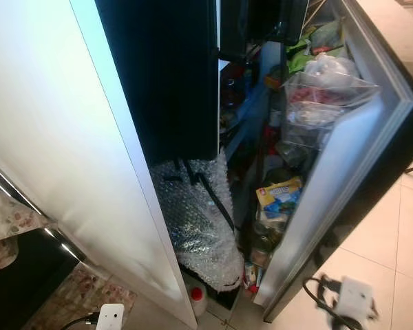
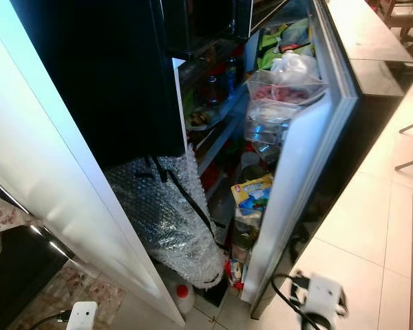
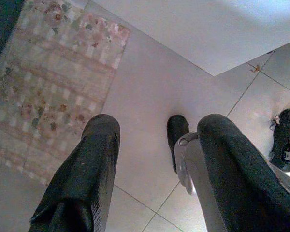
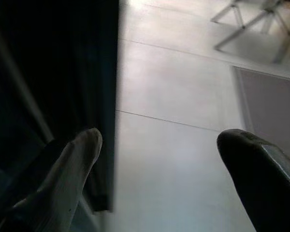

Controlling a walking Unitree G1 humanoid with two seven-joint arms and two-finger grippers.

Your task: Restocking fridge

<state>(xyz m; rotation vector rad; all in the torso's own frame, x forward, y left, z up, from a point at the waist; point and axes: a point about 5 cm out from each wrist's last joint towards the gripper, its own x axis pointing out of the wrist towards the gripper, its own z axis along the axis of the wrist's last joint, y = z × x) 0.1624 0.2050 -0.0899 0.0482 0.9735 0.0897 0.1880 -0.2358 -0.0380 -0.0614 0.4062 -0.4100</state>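
Left gripper is hanging low over the tiled floor near a patterned rug, fingers apart, nothing between them. Moving right — the white fridge door is standing open, and a bubble-wrapped bundle with a black strap across it is leaning at the bottom of the fridge, a red-capped bottle sitting just below it. Door shelves are holding a yellow-and-blue packet, jars and clear bins with bags. Right gripper is moving over floor tiles beside the dark fridge door edge — fingers wide apart, empty.
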